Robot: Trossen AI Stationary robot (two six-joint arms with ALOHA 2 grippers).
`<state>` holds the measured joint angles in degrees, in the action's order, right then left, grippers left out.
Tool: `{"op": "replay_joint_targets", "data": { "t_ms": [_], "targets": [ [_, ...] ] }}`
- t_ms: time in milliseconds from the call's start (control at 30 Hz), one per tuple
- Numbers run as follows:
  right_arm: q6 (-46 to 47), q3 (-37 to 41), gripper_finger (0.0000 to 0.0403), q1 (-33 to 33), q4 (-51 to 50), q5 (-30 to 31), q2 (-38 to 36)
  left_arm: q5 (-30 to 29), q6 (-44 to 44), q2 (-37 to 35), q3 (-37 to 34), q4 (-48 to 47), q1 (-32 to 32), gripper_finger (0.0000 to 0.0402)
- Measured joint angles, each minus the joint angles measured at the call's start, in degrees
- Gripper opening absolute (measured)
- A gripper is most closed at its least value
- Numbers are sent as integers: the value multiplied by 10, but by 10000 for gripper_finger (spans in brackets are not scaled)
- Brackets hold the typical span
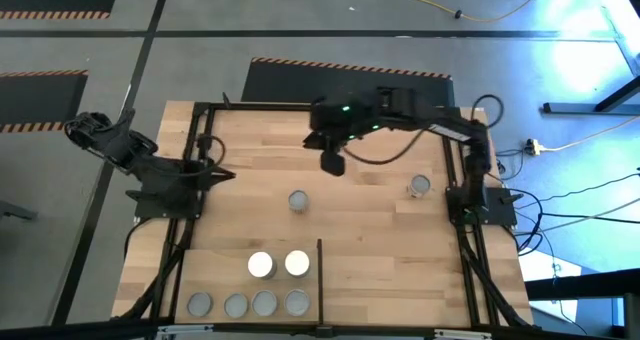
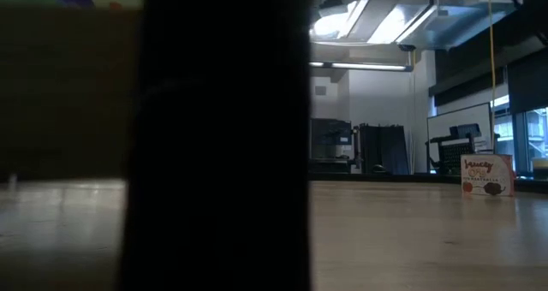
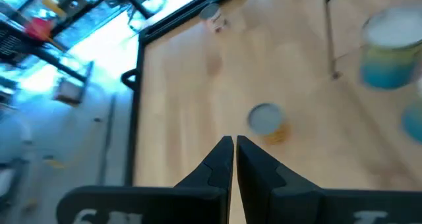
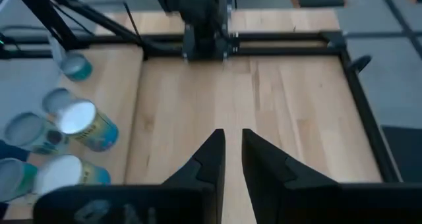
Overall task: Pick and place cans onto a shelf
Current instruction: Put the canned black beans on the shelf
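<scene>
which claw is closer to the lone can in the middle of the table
Right. The right claw hangs just beyond the can, toward the table's far edge; the left claw sits farther off by the left frame.

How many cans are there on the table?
8. Four grey-topped cans stand in a row at the near edge, two white-topped cans just behind them, one can mid-table, and one near the right arm's base. None seem hidden.

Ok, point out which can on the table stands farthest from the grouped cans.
The grey-topped can near the right arm's base. It stands alone by the table's right edge; the other loose can sits mid-table, closer to the six grouped cans.
</scene>
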<state>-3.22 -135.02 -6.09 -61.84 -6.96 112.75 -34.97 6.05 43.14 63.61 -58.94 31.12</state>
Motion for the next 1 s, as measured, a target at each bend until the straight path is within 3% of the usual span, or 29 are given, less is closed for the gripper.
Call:
{"op": "replay_joint_targets", "data": {
  "t_ms": [100,367,600,833,1000],
  "targets": [
    [0,0,54,0,-1,0,-28,17,33,10,0,14,-27,9],
    [0,0,54,0,-18,13,-64,-2,0,45,0,65,-98,12],
    [-3,0,54,0,-68,14,-66,98,-2,101,0,49,-169,39],
    [-24,1,54,0,-74,14,-88,166,127,182,0,58,-237,38],
    [-24,1,54,0,-74,14,-121,271,209,240,0,101,-270,30]
  ]
}}
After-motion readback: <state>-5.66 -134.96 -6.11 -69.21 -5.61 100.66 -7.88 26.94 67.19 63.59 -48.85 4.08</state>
